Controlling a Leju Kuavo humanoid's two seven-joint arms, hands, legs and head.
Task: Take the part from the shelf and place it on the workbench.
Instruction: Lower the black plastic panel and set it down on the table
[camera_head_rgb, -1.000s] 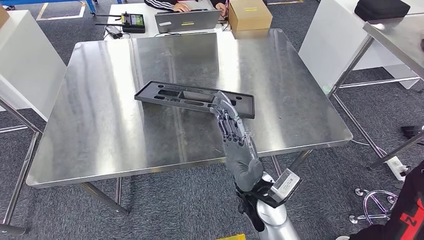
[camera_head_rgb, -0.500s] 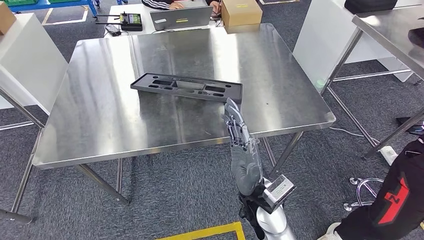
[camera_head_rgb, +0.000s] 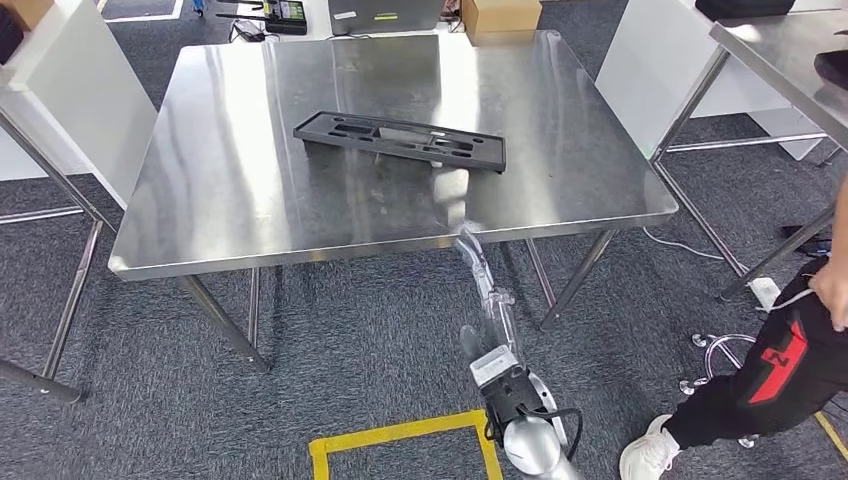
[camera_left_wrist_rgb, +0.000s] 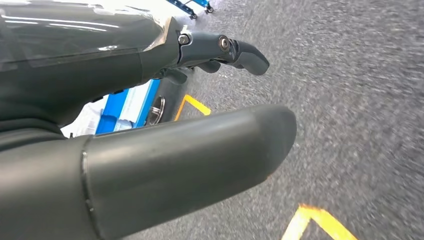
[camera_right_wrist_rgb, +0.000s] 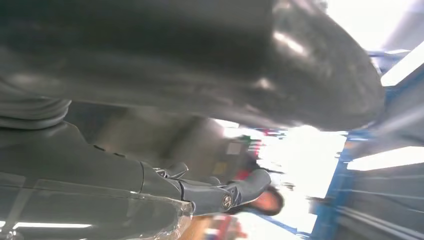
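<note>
Steel desk (camera_head_rgb: 250, 190), seen from the head view. A flat black part (camera_head_rgb: 400, 140) lies across the middle of the top, toward the far half; bare steel runs along the near edge and down both sides. At the far edge stand a cardboard box (camera_head_rgb: 500, 15) and a laptop (camera_head_rgb: 385, 12). The right hand (camera_head_rgb: 480, 275) hangs just off the near edge, fingers extended, holding nothing. A person (camera_head_rgb: 780, 370) stands on the carpet to the right, near a second table (camera_head_rgb: 790, 50).
</note>
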